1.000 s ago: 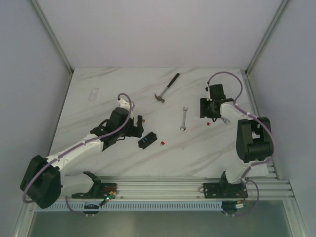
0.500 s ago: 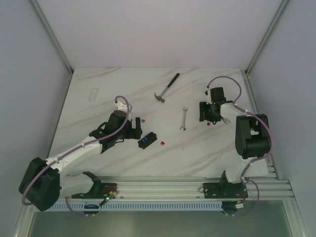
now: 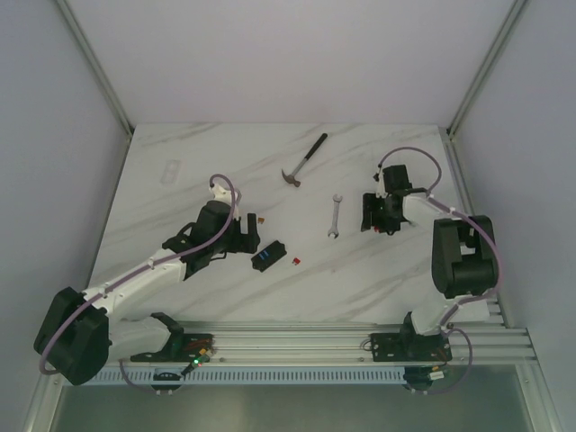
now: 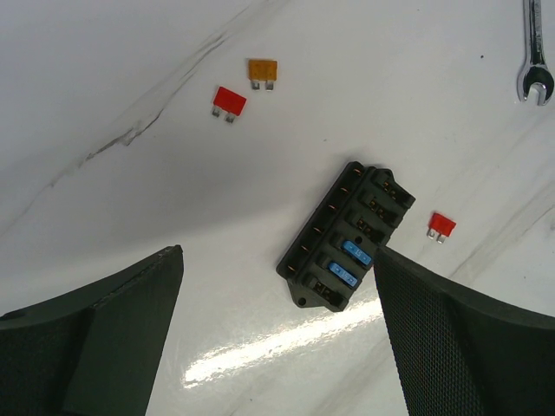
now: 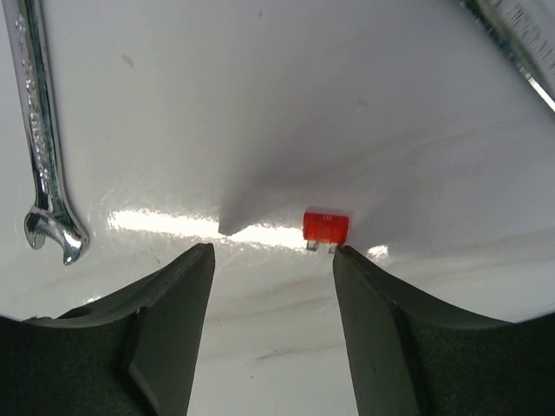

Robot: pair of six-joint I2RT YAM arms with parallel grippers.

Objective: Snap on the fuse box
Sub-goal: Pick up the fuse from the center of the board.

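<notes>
Lying flat on table, fuse box sits left of the wrench. Left gripper, farther left, open, empty. Right gripper, right of wrench, open beside red fuse.

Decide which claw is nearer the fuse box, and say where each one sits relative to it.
Left. The left claw sits open right beside the fuse box, on its left. The right claw is far to its right, beyond the wrench.
</notes>
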